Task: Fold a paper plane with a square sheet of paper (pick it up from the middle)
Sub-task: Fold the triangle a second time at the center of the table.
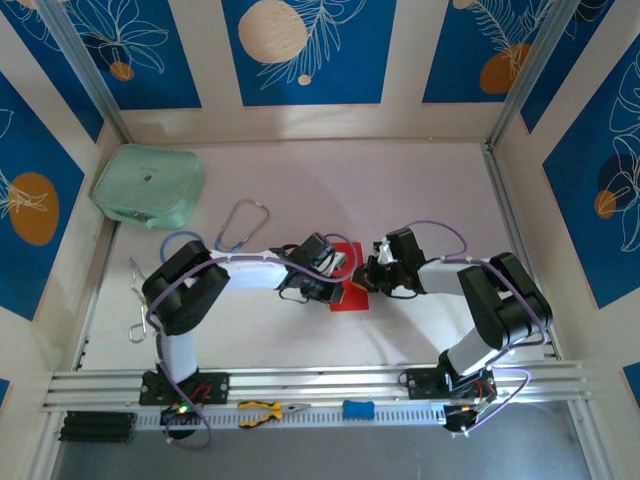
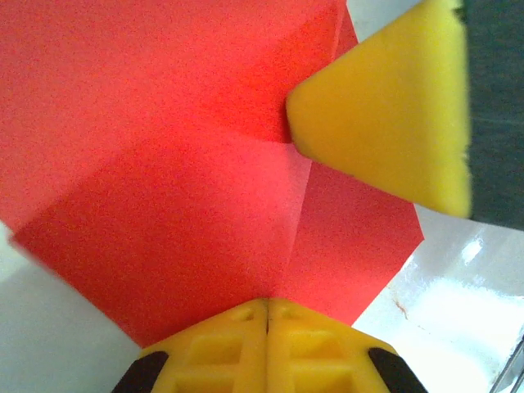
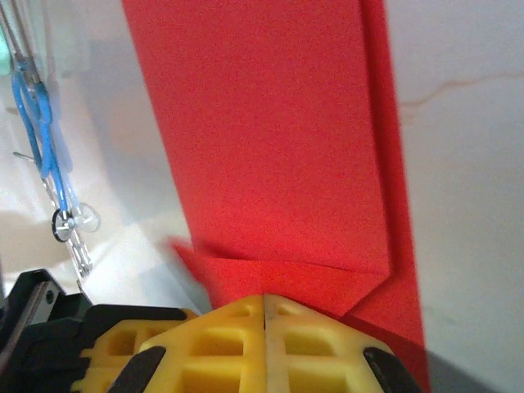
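Red, creased square sheet of paper (image 1: 350, 300) lies centred on the pale table (image 1: 420, 190). My left gripper (image 2: 268, 307) and right gripper (image 3: 265, 301), jaws pressed together, bear on it, likely flattening folds.

Top external: high, behind the arm bases, looking steeply down over the whole white table (image 1: 420, 200), from far off.

Left wrist: very close, facing down past the left gripper (image 2: 268, 304) onto the red paper (image 2: 164, 164). The right gripper's fingertip (image 2: 377, 106) enters top right.

Right wrist: equally near, looking over the right gripper (image 3: 264, 301) along the same paper (image 3: 270, 131), with a stethoscope (image 3: 41, 139) at the left edge.

Shared: the paper at mid-table (image 1: 350, 288) shows in every view. The top and right wrist views share the stethoscope (image 1: 243, 222).
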Controlling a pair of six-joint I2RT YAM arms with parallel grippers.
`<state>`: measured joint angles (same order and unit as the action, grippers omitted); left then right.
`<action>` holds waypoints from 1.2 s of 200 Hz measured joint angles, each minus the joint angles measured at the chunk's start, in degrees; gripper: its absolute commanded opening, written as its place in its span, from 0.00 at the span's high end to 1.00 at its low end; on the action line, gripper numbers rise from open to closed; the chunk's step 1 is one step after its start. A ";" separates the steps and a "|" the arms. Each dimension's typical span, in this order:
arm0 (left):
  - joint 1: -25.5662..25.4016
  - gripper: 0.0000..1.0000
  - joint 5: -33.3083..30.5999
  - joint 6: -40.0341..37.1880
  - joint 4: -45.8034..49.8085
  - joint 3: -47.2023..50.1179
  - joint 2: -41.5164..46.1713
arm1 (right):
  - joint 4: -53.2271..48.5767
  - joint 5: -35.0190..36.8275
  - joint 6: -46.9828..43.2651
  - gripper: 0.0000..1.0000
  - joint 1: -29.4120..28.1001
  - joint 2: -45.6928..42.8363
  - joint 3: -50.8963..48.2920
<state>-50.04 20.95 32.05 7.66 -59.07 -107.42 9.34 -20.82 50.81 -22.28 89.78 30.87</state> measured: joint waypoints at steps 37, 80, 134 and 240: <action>0.04 1.00 0.04 0.00 -0.28 0.15 0.00 | 0.48 0.04 0.24 1.00 -3.80 0.66 0.31; 0.11 1.00 0.20 0.00 -0.83 0.55 0.15 | 2.78 -0.68 0.87 1.00 -3.63 3.61 0.20; 0.17 1.00 0.17 0.00 -1.42 0.70 0.15 | 3.32 -2.99 0.11 1.00 2.34 4.22 0.15; 0.31 1.00 0.20 -0.02 -1.49 0.74 0.15 | 0.87 -1.64 -1.53 1.00 10.21 1.66 0.17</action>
<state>-49.74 21.15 32.03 6.17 -58.33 -107.26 10.22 -22.46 49.28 -12.08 91.44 31.05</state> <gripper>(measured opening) 0.064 0.063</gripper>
